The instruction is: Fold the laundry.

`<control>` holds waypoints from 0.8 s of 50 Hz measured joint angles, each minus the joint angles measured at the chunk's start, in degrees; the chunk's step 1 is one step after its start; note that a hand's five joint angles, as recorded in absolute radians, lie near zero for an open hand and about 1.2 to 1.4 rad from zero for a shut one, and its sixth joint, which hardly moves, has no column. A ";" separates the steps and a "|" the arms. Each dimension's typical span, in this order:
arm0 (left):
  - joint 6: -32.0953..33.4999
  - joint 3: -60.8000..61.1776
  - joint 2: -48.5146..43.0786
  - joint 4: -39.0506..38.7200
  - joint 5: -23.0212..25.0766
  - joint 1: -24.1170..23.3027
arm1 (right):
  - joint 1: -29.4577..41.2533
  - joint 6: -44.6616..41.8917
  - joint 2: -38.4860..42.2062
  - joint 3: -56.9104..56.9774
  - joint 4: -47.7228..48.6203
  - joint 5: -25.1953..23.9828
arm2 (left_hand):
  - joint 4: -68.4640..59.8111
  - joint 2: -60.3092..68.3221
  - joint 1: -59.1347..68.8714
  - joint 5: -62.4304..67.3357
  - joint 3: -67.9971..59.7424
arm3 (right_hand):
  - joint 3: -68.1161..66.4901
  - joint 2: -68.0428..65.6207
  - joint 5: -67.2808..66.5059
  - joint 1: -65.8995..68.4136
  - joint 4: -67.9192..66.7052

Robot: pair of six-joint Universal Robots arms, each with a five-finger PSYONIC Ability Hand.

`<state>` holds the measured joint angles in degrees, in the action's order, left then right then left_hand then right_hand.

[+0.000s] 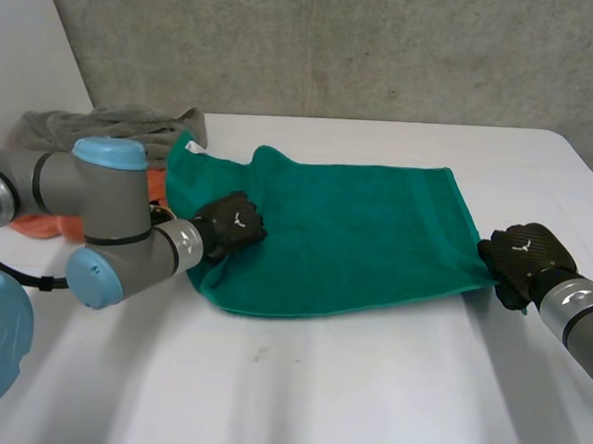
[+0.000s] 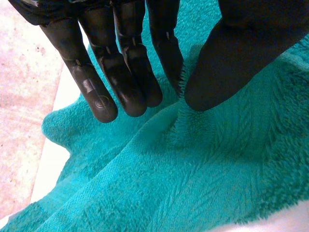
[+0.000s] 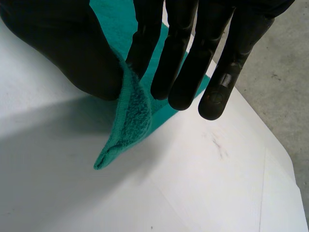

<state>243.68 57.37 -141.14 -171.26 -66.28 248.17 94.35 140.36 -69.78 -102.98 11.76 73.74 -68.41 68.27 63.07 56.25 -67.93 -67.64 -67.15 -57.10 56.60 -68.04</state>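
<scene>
Right now the green towel [image 1: 355, 235] lies spread on the desk [image 1: 368, 385]. Left hand [image 1: 232, 224] pinches a ridge nr its left edge. Right hand [image 1: 526, 256] pinches the near right corner, raised, prob. to carry that side over. Grey towel [image 1: 103, 127] waits behind.

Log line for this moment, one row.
green towel: spread on table | left hand: pinching its left edge | right hand: pinching its right near corner

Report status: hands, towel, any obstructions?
Left hand pinching green towel near its left edge. Right hand pinching its near right corner. Towel spread, not yet folded. Grey cloth, orange cloth beside left arm.
</scene>
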 measured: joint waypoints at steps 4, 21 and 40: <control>-0.06 0.83 0.98 -0.21 -1.96 0.22 | -0.52 -0.06 -0.08 0.14 -0.13 0.04 | -0.10 0.02 0.00 0.00 -0.03 | 0.00 0.00 0.00 0.00 0.00; -9.85 24.52 22.78 -1.60 -17.92 3.28 | -5.29 -12.80 -6.80 3.34 -18.15 0.49 | -0.20 0.11 0.00 0.00 -0.05 | 0.00 0.00 0.00 0.00 0.00; -37.86 57.44 59.72 2.85 -20.37 4.01 | -16.11 -33.60 -19.86 1.01 -47.18 -0.49 | -0.22 0.27 0.00 0.00 -0.30 | 0.00 0.00 0.00 0.00 0.00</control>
<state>205.82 114.81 -81.42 -168.41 -86.66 252.18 78.24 106.76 -89.64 -101.97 -35.42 73.25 -68.63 68.54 63.07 56.25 -68.23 -67.64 -67.15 -57.10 56.60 -68.04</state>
